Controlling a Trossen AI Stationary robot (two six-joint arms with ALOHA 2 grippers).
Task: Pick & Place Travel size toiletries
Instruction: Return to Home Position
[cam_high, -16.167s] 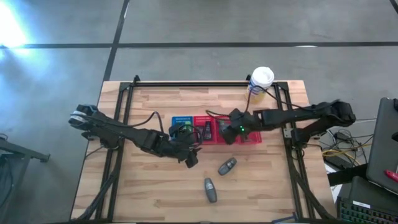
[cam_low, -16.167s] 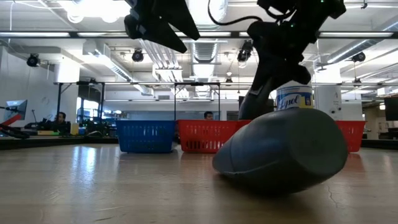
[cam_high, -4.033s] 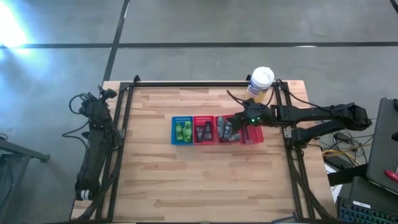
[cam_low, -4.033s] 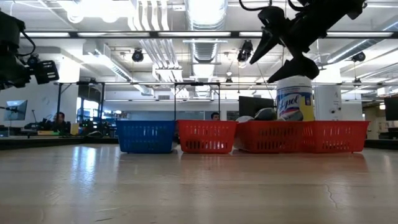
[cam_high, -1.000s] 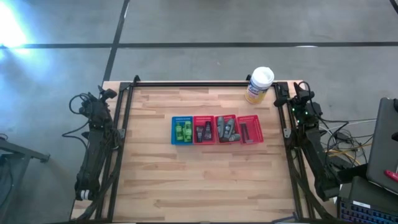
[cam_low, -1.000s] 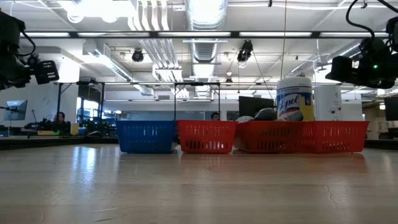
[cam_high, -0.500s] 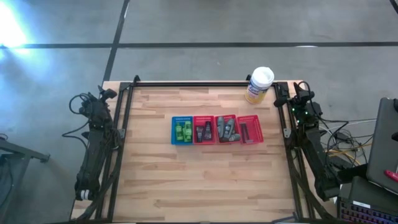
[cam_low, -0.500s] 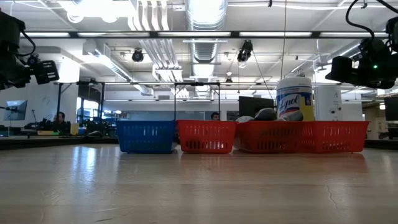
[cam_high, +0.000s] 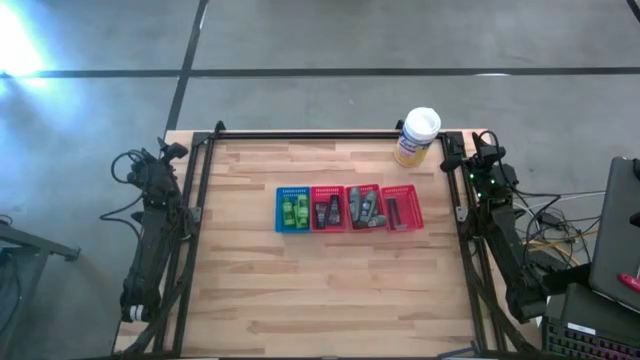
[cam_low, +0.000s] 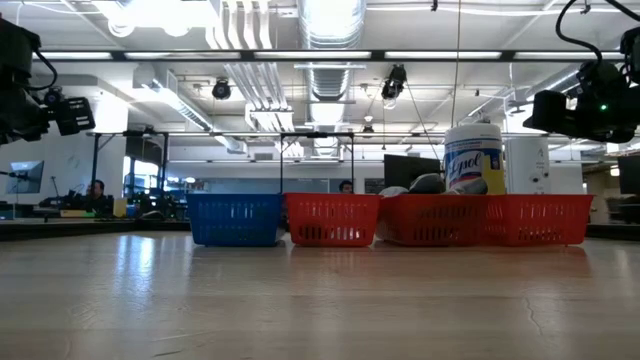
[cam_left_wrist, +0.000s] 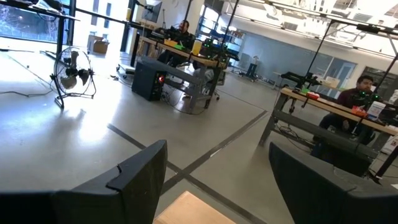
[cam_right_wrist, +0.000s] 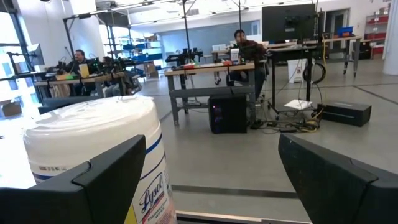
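From above we see toiletries (cam_high: 362, 207) in bins (cam_high: 420, 211); wrist views show left tool (cam_left_wrist: 217, 150) and right tool (cam_right_wrist: 211, 143) spread apart.

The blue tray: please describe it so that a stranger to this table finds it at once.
On the wooden table, four small trays stand in a row near the middle. The blue tray is the end one on the side of the left arm. Its three neighbours are red; it alone is blue and holds bright green packets.

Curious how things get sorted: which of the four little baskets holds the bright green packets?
The blue basket, leftmost in the overhead view; the three red baskets hold only grey or dark items.
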